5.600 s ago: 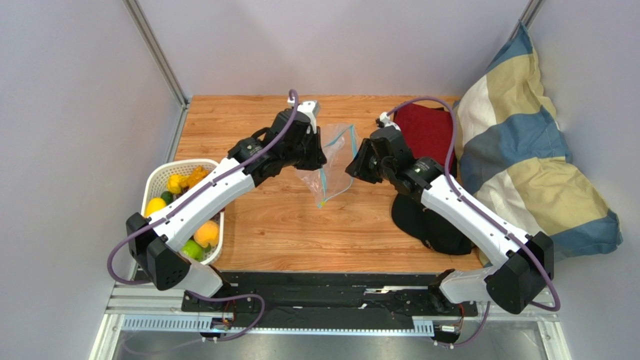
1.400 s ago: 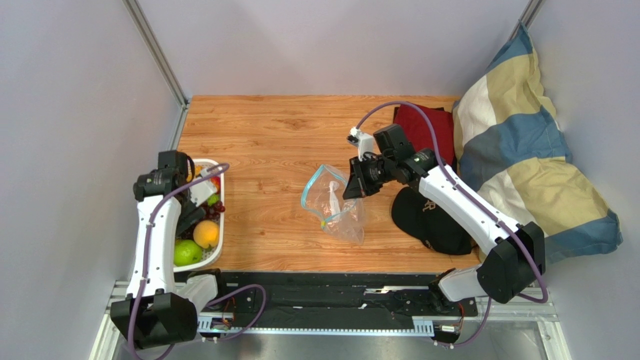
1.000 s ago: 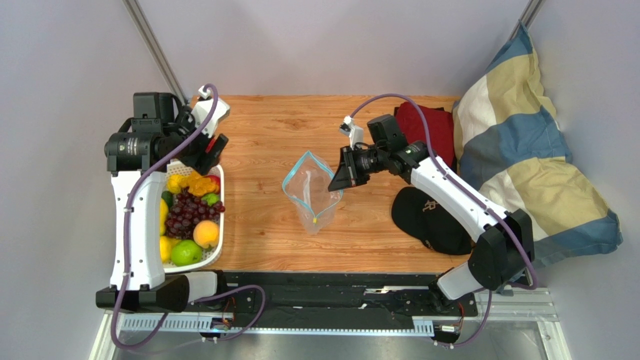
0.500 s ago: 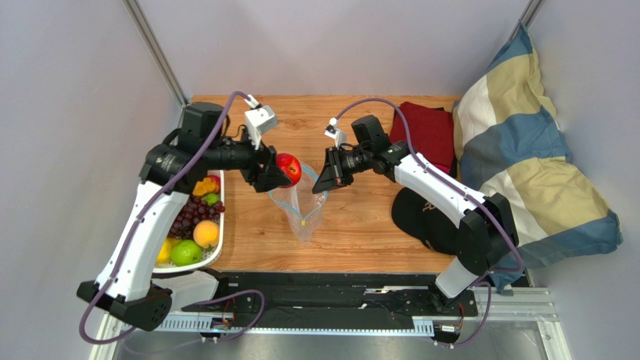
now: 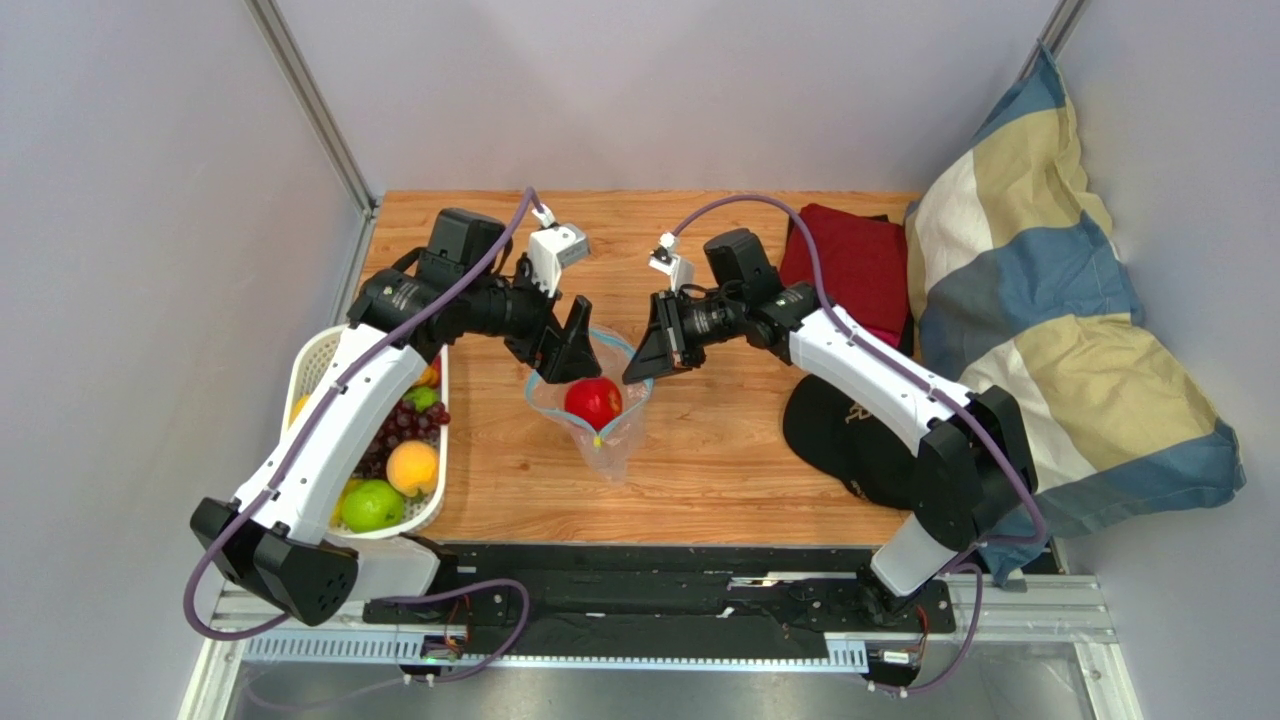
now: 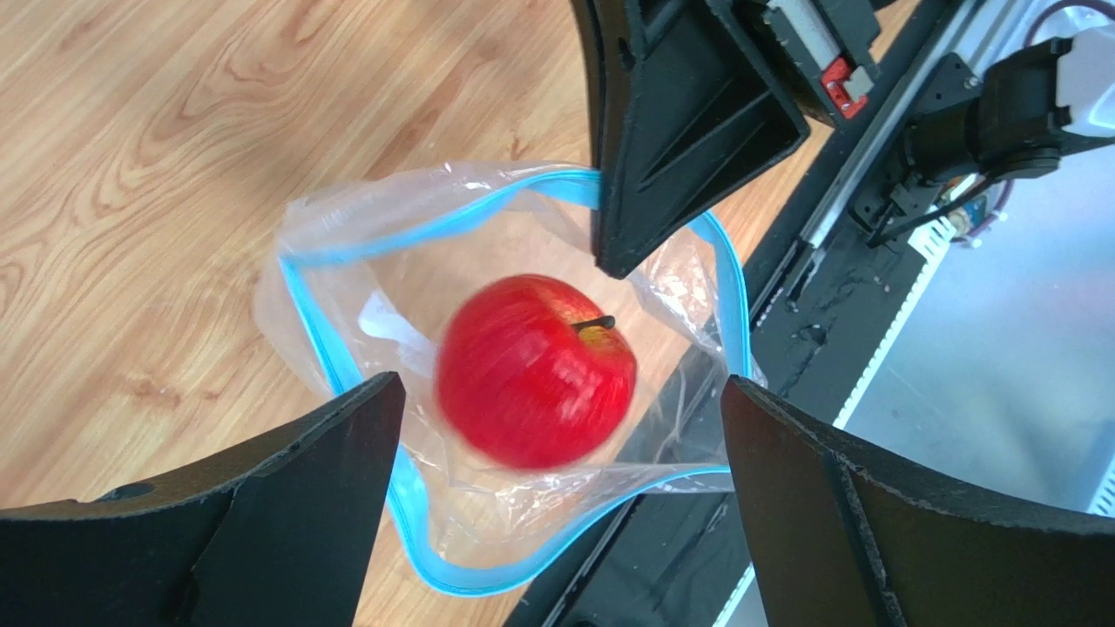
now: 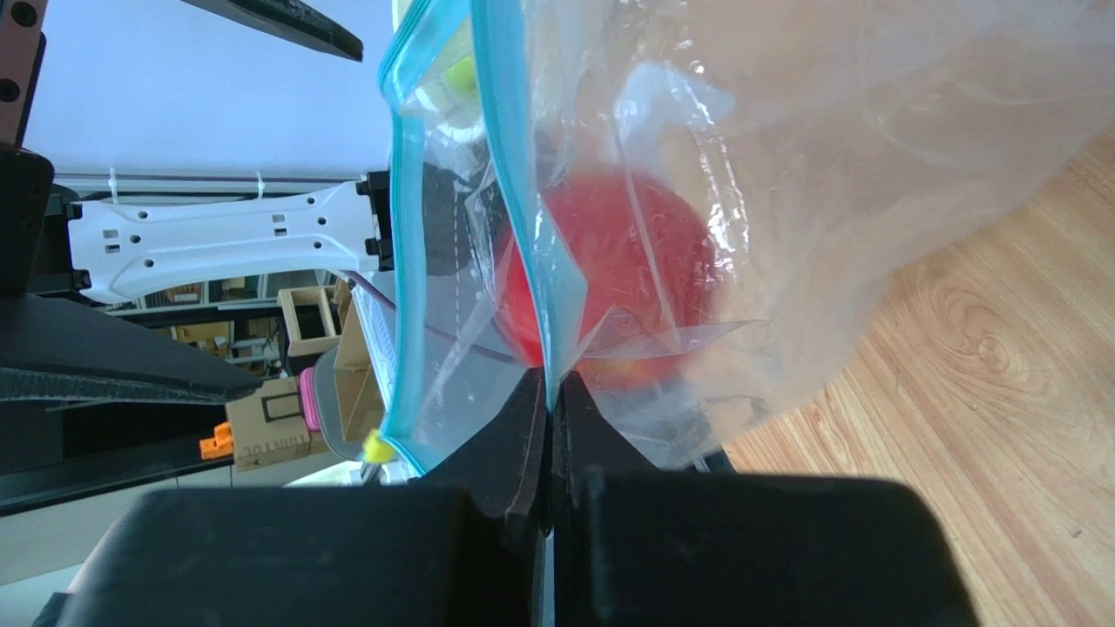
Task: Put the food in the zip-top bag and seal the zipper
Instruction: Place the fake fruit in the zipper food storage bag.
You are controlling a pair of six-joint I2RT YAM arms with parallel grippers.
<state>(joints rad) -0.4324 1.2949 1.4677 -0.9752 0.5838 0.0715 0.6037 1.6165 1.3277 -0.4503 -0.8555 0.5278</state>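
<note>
Gaping upward, zip-top bag [image 5: 613, 450] holds red apple [image 5: 594, 401]; right jaws pinch its rim, left jaws spread.

I see a light wooden table [image 5: 721, 465] with plank grain. On its left edge sits a white slatted basket [image 5: 305, 372]. Right of centre a black cap [image 5: 849, 443] lies flat, and behind it a folded dark red cloth [image 5: 857, 255]. A blue-and-cream pillow [image 5: 1052, 330] overlaps the right edge. I can't tell whether the zip-top bag [image 5: 613, 450] touches the boards.
</note>
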